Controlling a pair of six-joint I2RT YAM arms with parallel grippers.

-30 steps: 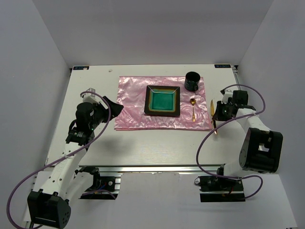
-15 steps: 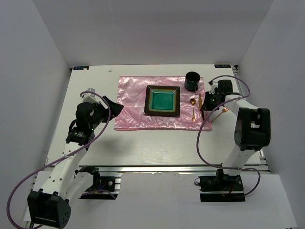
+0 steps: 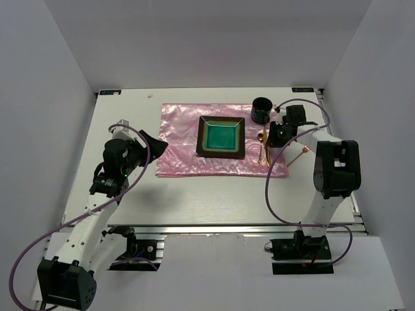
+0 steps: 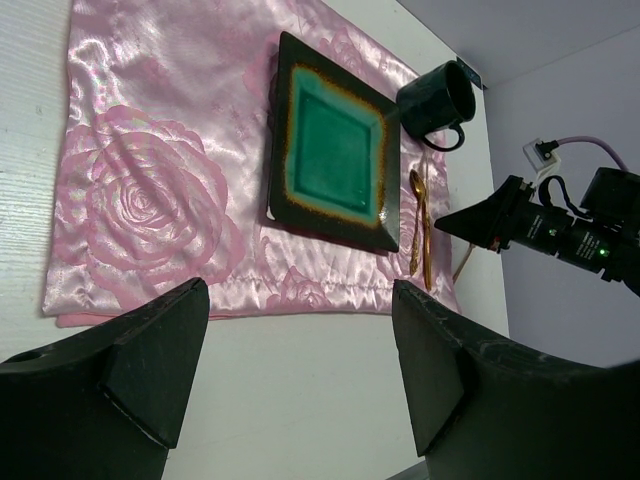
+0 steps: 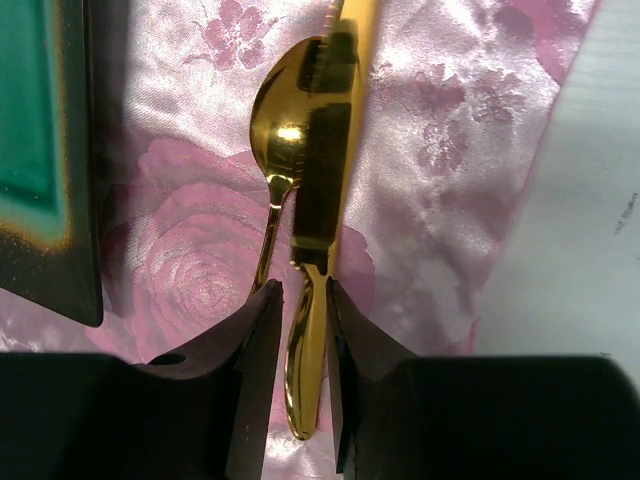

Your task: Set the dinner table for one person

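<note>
Right fingers (image 5: 265,320) part open around the gold knife (image 5: 325,150), its blade overlapping the spoon (image 5: 275,130) just ahead of them, above the placemat (image 3: 181,129). Plate (image 3: 221,137) beside, mug (image 3: 261,110) nearby: both set. Left fingers (image 4: 160,350) spread wide, empty, well apart over the worktop (image 3: 194,201). Judgement: nearly complete; knife not yet laid.
</note>
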